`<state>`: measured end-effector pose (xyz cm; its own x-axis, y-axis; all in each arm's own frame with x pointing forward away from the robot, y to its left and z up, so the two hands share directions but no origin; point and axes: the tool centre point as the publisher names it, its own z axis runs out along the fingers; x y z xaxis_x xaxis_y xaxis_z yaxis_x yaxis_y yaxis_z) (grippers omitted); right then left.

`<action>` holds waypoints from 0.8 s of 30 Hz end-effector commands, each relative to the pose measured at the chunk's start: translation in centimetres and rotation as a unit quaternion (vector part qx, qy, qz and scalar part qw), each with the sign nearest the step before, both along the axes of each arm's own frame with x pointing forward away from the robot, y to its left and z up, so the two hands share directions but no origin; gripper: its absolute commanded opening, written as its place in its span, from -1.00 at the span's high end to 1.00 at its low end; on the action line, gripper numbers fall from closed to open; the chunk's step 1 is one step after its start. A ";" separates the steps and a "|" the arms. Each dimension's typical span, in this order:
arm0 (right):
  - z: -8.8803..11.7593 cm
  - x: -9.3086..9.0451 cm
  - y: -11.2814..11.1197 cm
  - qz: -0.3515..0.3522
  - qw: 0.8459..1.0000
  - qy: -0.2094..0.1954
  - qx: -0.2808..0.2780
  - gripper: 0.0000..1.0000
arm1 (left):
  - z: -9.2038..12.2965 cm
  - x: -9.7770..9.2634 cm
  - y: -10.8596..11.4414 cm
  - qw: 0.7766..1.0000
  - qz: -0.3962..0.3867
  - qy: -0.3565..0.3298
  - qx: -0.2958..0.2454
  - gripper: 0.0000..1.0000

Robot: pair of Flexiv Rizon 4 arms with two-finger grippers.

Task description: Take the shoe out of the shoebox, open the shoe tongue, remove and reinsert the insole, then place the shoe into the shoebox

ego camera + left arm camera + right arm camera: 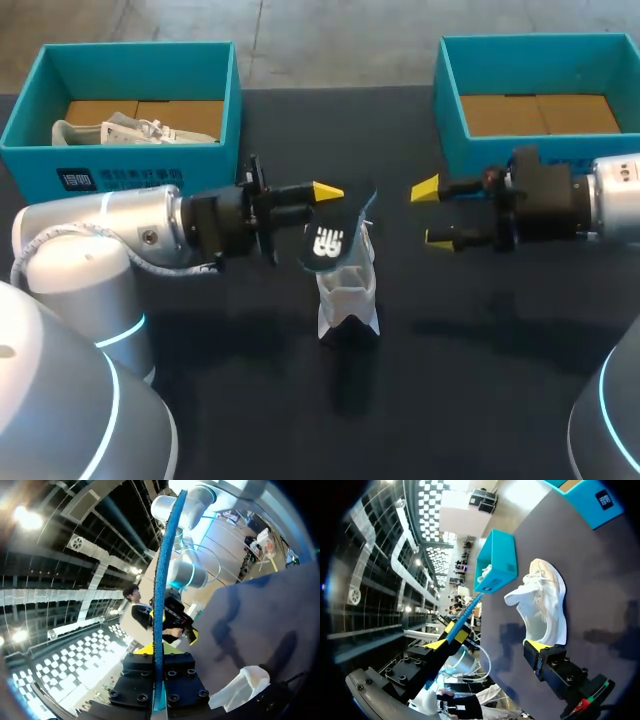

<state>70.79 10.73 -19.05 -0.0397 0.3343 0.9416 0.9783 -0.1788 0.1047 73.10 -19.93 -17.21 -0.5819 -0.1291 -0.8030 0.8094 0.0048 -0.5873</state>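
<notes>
white shoe [350, 295] lies on the table [250, 400] nearest me, between my arms. my left gripper [325, 212] is clamped on the dark, blue-edged insole [325, 245] just above the shoe. my right gripper [432, 213] is spread open, holding nothing. behind sit the left shoebox [120, 172], with another shoe [120, 130] inside, and the right shoebox [530, 42].

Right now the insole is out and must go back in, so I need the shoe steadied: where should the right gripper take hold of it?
Grip the white shoe by its side wall at the opening's rim, coming from its right. The right gripper is open on that side, while the left gripper holds the insole at the shoe's left. A thin rim probably suits a pinch.
</notes>
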 end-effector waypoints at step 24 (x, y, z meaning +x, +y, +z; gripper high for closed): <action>-5.4 -1.6 1.9 -0.041 0.996 0.025 -0.072 -1.00 | -4.6 -1.2 2.8 0.992 -0.057 0.109 -0.006 1.00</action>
<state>69.44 12.15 -23.83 0.0396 0.4676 0.8831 0.9685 -0.2353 0.0812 72.32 -17.72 -21.34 -0.7546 -0.0595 -0.6535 0.6561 -0.0840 -0.7500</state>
